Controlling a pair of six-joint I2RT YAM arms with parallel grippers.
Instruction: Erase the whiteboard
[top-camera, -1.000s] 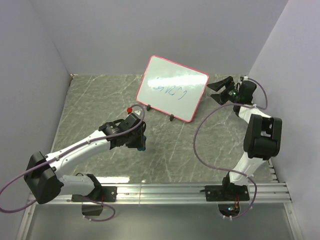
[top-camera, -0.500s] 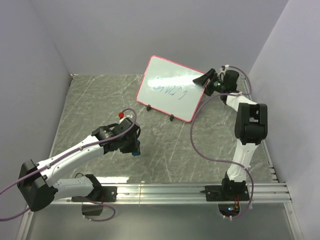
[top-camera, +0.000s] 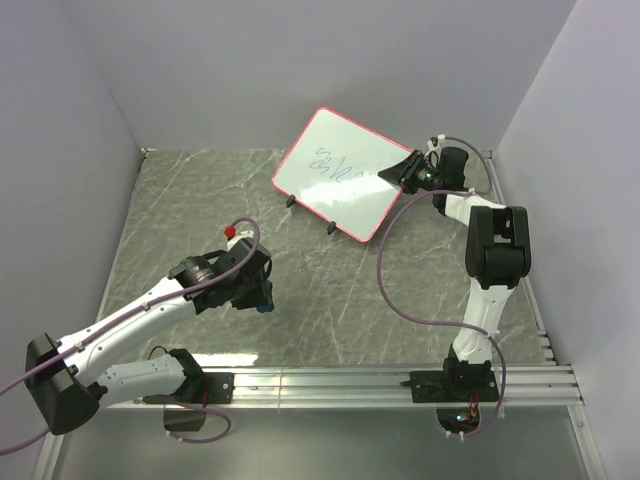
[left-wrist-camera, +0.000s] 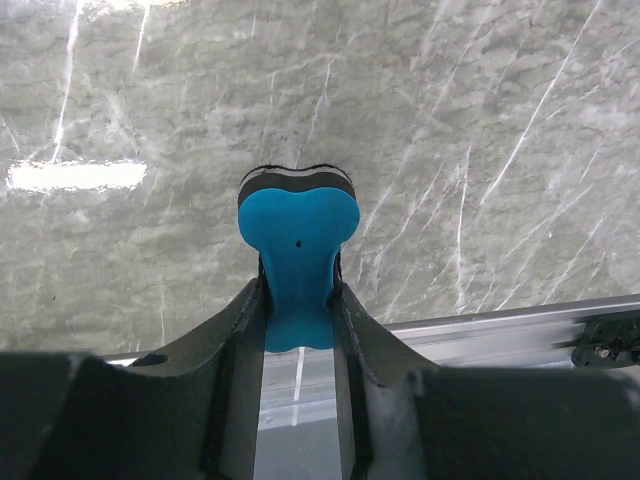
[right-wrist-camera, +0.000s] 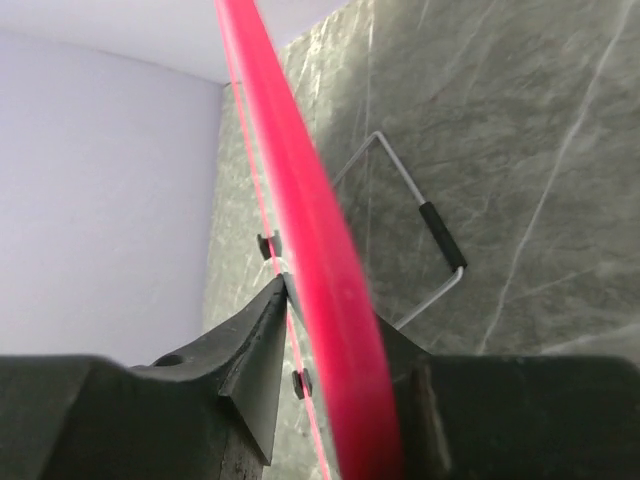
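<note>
The whiteboard (top-camera: 340, 178), white with a pink-red rim and blue scribbles, stands tilted at the back middle of the table on small black feet. My right gripper (top-camera: 402, 172) is shut on its right edge. In the right wrist view the red rim (right-wrist-camera: 308, 215) runs between the two black fingers of the right gripper (right-wrist-camera: 330, 312). My left gripper (top-camera: 262, 298) hovers over the near-left part of the table, well apart from the board. It is shut on a small blue bone-shaped eraser (left-wrist-camera: 298, 238), which sticks out past the fingertips of the left gripper (left-wrist-camera: 298, 292).
A wire stand (right-wrist-camera: 432, 228) props the board from behind. Grey walls close in the left, back and right sides. A metal rail (top-camera: 380, 382) with both arm bases runs along the near edge. The marbled tabletop (top-camera: 330, 290) lies between the arms.
My right gripper reached left and closed on the board's right edge, and the board turned and shifted slightly. My left arm drew back toward the near left with the eraser.
</note>
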